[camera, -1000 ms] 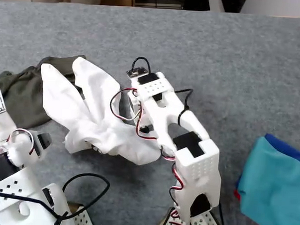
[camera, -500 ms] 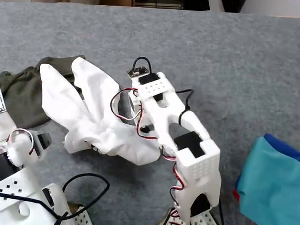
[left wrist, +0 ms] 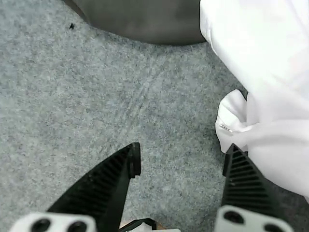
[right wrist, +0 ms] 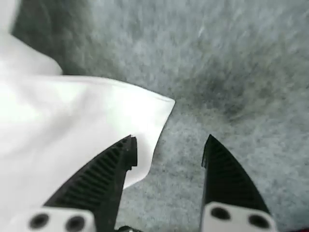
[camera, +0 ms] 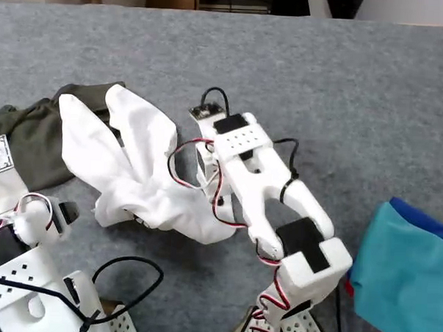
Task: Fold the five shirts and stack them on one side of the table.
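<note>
A crumpled white shirt (camera: 136, 173) lies left of the table's middle, partly over a dark olive shirt (camera: 35, 136). A folded stack with a teal shirt (camera: 404, 273) on top sits at the right edge. My right gripper (right wrist: 170, 145) hovers open over the white shirt's edge (right wrist: 72, 116), one finger above the cloth and the other above bare carpet. My left gripper (left wrist: 182, 159) is open near the front left, just beside the white shirt's bunched corner (left wrist: 251, 121), with nothing between its fingers. The olive shirt (left wrist: 140, 19) lies beyond it.
Grey carpet-like cloth (camera: 343, 83) covers the table, with open room at the back and between the right arm (camera: 258, 175) and the teal stack. The left arm's base (camera: 25, 290) and cables occupy the front left corner.
The right arm has swung, its elbow moving toward the right and front, with its wrist still at the white shirt's edge. The left arm shifted slightly. The shirts have not moved.
</note>
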`<move>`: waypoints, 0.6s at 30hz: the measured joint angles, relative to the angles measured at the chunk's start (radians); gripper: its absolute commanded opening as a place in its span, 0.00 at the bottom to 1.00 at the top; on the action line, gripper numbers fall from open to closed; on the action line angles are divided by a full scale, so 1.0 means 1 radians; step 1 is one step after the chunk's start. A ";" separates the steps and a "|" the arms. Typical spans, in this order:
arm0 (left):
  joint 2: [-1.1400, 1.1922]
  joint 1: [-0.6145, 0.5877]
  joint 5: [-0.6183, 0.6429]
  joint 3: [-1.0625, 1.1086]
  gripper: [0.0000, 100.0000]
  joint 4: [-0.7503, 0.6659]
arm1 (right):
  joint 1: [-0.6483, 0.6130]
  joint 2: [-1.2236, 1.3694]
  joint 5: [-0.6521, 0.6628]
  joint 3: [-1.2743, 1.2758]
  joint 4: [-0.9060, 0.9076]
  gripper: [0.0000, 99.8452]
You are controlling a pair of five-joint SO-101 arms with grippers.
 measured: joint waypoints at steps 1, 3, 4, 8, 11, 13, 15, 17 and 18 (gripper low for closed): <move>0.000 0.000 0.000 0.000 0.28 0.000 | 0.000 0.000 0.000 0.021 -0.023 0.19; 0.000 0.000 0.000 0.000 0.28 0.000 | 0.000 0.000 0.000 0.057 -0.075 0.13; 0.000 0.000 0.000 0.000 0.28 0.000 | 0.000 0.000 0.000 0.068 -0.100 0.11; 0.000 0.000 0.000 0.000 0.28 0.000 | 0.000 0.029 0.000 0.069 -0.172 0.08; 0.000 0.000 0.000 0.000 0.28 0.000 | 0.002 0.069 0.000 0.043 -0.180 0.08; 0.000 0.000 0.000 0.000 0.28 0.000 | 0.002 0.089 0.000 0.025 -0.180 0.08; 0.000 0.000 0.000 0.000 0.28 0.000 | 0.002 0.107 0.000 0.014 -0.178 0.08; 0.000 0.000 0.000 0.000 0.28 0.000 | 0.002 0.120 0.000 0.009 -0.178 0.07; 0.000 0.000 0.000 0.000 0.28 0.000 | 0.002 0.127 0.000 0.003 -0.178 0.07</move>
